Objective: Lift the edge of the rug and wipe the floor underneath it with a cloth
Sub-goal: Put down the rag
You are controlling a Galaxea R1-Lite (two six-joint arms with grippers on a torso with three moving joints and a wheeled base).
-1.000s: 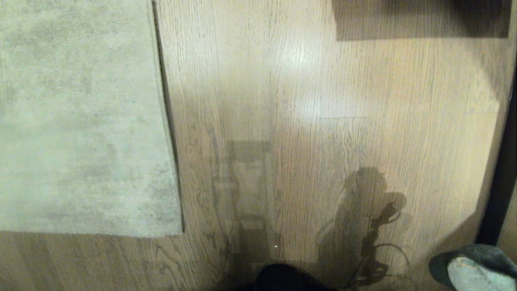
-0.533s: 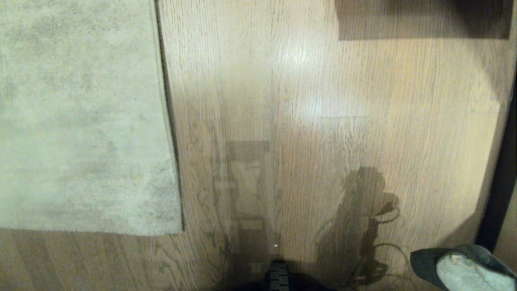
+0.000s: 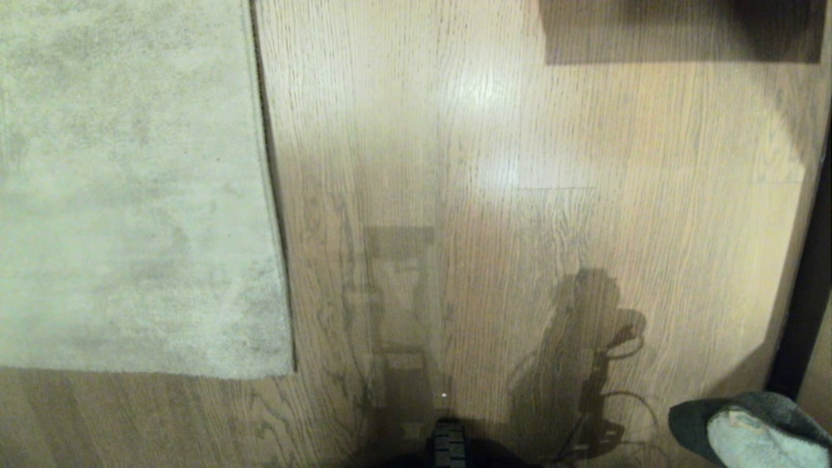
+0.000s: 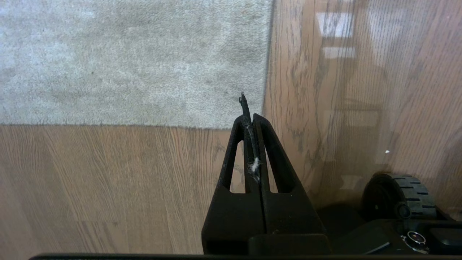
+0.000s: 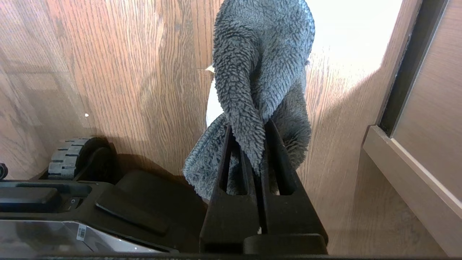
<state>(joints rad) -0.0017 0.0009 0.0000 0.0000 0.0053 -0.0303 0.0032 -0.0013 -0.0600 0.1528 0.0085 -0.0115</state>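
The pale grey-beige rug [image 3: 130, 195] lies flat at the left of the head view. Its rug edge [image 3: 270, 195] runs straight down to a corner [image 3: 289, 370] on the wood-plank floor [image 3: 487, 162]. My left gripper [image 4: 249, 119] hangs shut and empty just short of that corner [image 4: 260, 121], with only a bit of white lint between its fingers. On the other side, my right gripper [image 5: 249, 126] is shut on the dark grey cloth [image 5: 260, 54], which drapes over its fingers above bare floor. The cloth [image 3: 747, 429] shows dark with a pale side at the bottom right of the head view.
A dark block of shadow or furniture [image 3: 676, 32] sits at the far right. A black strip [image 3: 806, 292] and a wooden frame [image 5: 415, 173] bound the floor on the right. The robot's base wheel [image 3: 448, 448] shows at the near edge, between the arms.
The whole head view has shifted very slightly, bringing the base wheel into sight. The hanging cloth swung a little left, then part of the way back.
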